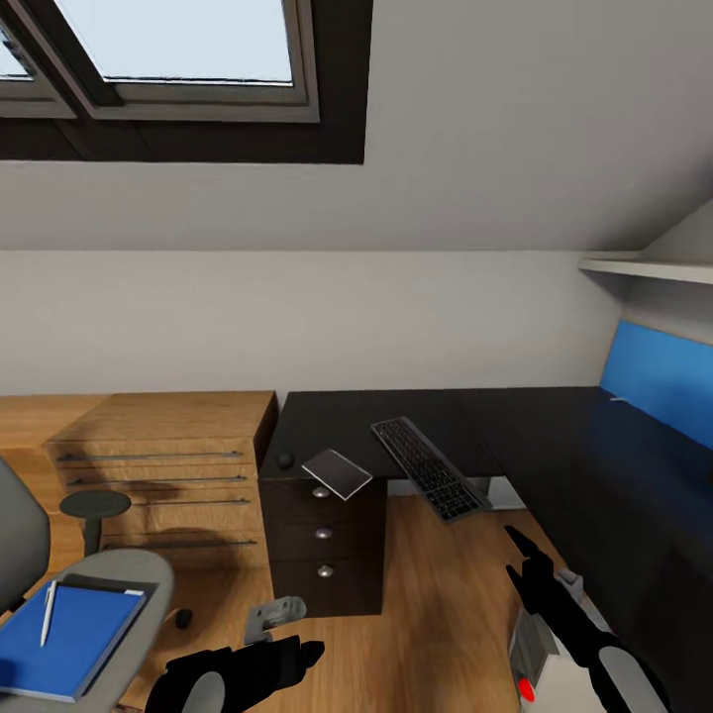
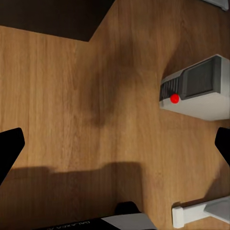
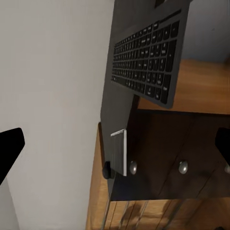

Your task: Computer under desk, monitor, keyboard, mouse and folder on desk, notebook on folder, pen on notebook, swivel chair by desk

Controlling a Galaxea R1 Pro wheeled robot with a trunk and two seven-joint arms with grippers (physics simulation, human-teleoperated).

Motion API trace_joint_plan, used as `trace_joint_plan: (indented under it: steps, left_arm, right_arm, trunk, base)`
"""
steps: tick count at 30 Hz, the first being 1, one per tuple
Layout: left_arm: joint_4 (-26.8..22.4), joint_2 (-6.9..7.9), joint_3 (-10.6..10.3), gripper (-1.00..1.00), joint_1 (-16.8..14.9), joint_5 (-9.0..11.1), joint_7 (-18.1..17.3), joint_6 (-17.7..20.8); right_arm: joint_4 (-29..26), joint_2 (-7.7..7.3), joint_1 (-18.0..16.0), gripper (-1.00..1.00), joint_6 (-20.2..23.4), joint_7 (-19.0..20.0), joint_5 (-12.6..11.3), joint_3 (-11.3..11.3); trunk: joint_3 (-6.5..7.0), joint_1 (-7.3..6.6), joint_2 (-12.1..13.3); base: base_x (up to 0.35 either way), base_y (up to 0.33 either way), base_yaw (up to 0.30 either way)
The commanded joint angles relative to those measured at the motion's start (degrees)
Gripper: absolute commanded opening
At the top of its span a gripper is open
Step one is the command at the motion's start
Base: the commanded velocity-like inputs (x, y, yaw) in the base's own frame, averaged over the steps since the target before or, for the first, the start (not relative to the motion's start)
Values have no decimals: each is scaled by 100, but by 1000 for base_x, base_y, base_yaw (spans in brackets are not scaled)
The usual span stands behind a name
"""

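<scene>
Bedroom under a sloped ceiling, wood floor, with the desk (image 1: pixel 446 416) taken as reference.

Left gripper (image 1: pixel 259 662) hung low over the floor in front of the desk's drawer unit; in the left wrist view its dark fingertips (image 2: pixel 10 146) stood wide apart with nothing between them. Right gripper (image 1: pixel 530 566) was raised before the desk's front edge, fingers likewise spread and empty in the right wrist view.

Done, by my assessment: the keyboard (image 1: pixel 431 467) lay on the desk, though overhanging its front edge; the mouse (image 1: pixel 286 459) sat at the desk's left corner; the notebook (image 1: pixel 337 472) lay between them, also poking over the edge.

Outstanding: the folder (image 1: pixel 67 641) remained on the swivel chair (image 1: pixel 129 579), left of the desk and apart from it, with the pen (image 1: pixel 47 613) lying on it. A grey box with a red dot (image 2: pixel 191 88) stood on the floor by the desk. No monitor could be identified on the desk.

Writing: a faint pale strip of lettering near the left gripper, illegible.
</scene>
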Motion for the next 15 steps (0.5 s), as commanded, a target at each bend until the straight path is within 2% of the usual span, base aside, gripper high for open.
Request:
trace_joint_plan:
  steps: [1,15]
  left_arm:
    - [-5,-1,-1,100,-3,61,58,14]
    - [29,-1,-1,100,-3,53,74,14]
  right_arm:
    - [2,1,-4,100,41,5,-38,-10]
    - [14,5,-13,100,33,-16,-38,-3]
  trunk:
    - [-25,23,-45]
    - [-276,330,-607]
  base:
    - [0,0,0]
    - [0,0,0]
